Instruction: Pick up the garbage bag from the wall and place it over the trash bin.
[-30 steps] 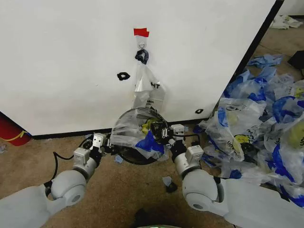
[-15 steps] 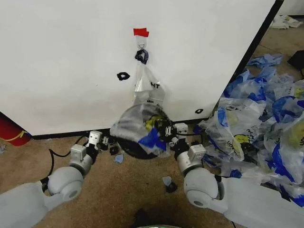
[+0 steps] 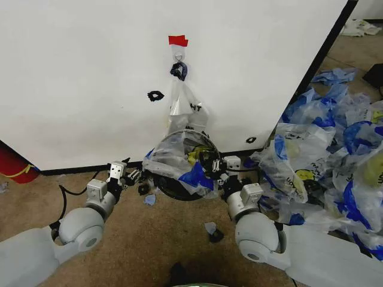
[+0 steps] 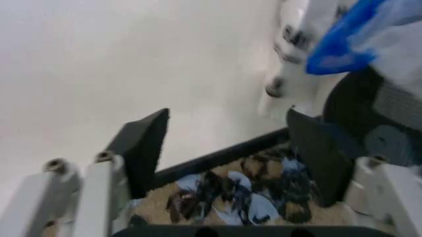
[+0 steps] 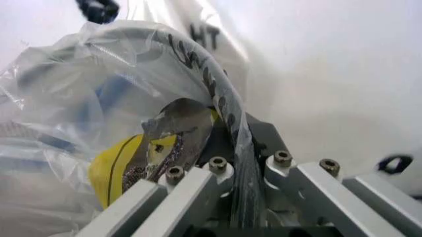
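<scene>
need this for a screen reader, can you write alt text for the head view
A translucent garbage bag with blue handles is draped over a round black trash bin at the foot of a white wall. The right hand grips the bag at the bin's rim, while the left hand is open beside the bin.

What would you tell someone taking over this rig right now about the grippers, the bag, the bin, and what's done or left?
Left gripper: open, holding nothing, low beside the trash bin near the wall.
Right gripper: shut on the garbage bag at the bin's rim, on the bin's right side.
Bag: off the hook, draped over the bin's mouth, blue handle hanging at the front.
Another clear bag hangs on the hook.
Done: bag fetched and laid over the bin.
Left: seat it around the rim, release.
</scene>
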Motion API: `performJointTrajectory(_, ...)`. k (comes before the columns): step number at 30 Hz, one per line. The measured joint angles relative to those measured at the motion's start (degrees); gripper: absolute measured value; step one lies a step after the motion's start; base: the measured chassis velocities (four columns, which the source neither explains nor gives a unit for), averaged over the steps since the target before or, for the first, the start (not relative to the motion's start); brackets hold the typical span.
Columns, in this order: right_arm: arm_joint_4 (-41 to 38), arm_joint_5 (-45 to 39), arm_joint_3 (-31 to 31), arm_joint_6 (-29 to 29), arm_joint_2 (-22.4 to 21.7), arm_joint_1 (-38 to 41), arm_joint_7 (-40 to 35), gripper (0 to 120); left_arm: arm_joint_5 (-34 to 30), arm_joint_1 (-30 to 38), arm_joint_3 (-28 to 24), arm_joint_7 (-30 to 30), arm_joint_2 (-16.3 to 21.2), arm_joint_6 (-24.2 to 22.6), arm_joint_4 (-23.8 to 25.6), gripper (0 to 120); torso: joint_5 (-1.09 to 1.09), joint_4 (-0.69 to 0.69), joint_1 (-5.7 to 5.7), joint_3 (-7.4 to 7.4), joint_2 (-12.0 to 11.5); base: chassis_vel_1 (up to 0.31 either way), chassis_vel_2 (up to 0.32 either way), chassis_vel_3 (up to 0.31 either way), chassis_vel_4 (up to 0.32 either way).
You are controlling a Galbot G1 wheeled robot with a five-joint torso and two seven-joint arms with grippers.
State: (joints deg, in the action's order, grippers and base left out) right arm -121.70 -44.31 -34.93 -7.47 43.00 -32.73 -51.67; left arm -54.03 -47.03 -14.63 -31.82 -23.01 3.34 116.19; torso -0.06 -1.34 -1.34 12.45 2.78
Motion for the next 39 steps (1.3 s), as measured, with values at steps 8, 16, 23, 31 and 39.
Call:
performJointTrajectory(8, 1.5, 5.3, 6.0, -1.6, -1.7, -4.0, 2.2, 0, -4.6, 1.2, 4.5, -1.5, -0.4, -0.7, 4.8, 99, 0.01, -0.03, 0.0, 0.0, 0.0, 0.0, 0.0, 0.0, 0.0)
performJointTrajectory(16, 3.0, 9.8, 12.0, -3.0, -1.6, -7.3, 3.0, 0, -17.2, 0.9, 9.1, -5.3, -0.4, -3.0, 17.7, 98, 0.0, -0.03, 0.0, 0.0, 0.0, 0.0, 0.0, 0.0, 0.0)
performJointTrajectory(23, 4.6, 13.0, 12.9, -3.6, -0.3, -7.1, 3.3, 0, -31.2, 1.2, 8.8, -9.3, -1.2, -4.7, 27.2, 96, 0.01, -0.03, 0.0, -0.01, 0.0, 0.0, 0.0, 0.0, 0.0)
performJointTrajectory(31, 5.5, 14.4, 11.5, -3.4, 0.9, -5.4, 3.4, 0, -46.0, 2.5, 7.9, -10.4, -4.2, -4.0, 27.7, 94, -0.01, -0.05, 0.01, -0.01, 0.0, 0.0, 0.0, 0.0, 0.0)
performJointTrajectory(39, 5.5, 14.5, 11.0, -3.3, 0.4, -5.4, 3.4, 0, -54.1, 3.5, 9.2, -7.3, -7.8, -0.2, 27.4, 94, 0.0, 0.0, 0.01, -0.01, 0.0, 0.0, 0.0, 0.0, 0.0)
